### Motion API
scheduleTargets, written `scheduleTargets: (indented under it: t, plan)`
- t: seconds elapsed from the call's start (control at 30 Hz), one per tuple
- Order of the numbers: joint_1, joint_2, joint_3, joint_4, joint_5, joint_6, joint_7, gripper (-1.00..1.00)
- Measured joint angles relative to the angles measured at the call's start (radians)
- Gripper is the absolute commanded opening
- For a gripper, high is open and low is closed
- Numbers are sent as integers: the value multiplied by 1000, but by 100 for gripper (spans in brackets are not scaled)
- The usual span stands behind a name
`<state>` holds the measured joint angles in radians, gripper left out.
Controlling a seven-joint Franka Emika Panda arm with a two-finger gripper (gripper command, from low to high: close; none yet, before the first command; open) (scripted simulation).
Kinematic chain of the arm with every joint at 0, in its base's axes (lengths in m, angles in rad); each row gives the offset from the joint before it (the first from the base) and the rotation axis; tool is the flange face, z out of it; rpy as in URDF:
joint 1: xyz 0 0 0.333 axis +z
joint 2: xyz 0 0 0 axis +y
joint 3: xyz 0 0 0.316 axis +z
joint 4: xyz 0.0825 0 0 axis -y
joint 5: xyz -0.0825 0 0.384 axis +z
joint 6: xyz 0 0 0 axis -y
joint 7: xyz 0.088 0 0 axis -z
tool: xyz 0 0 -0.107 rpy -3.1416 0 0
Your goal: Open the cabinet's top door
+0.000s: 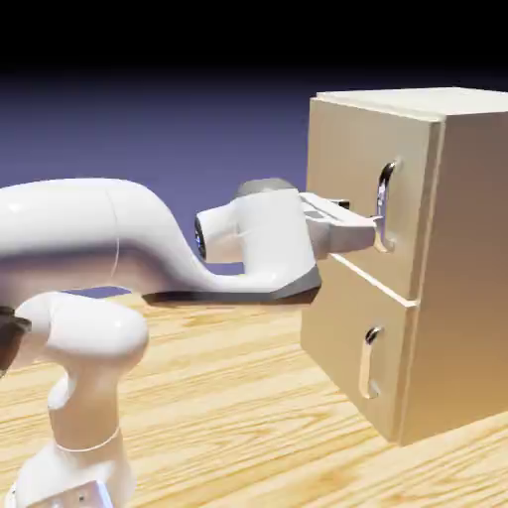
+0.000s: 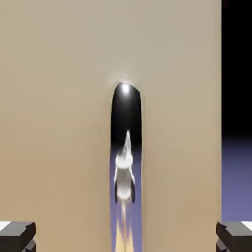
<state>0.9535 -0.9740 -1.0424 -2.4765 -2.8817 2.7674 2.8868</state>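
The gripper is reaching the handle of the top door, at three o'clock on the cabinet, jaws standing wide and gripping nothing; door appearing closed, grasping and pulling remaining.

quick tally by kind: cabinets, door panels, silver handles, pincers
cabinet: 1
door panels: 2, top door and lower door
silver handles: 2, long one and lower one
pincer: 1, fingers wide apart in the hand view, either side of the long handle
total: 6
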Motion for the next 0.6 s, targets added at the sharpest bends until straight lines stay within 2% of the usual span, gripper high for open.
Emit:
scheduleTargets:
  t: [0.03,0.07,0.13,0.6]
  plan:
    - [36,17,-21,26,-7,-8,6,100]
    - [68,32,-40,49,-13,-15,11,-100]
    - [68,32,-40,49,-13,-15,11,-100]
    - [-413,31,442,-279,351,-229,11,-100]
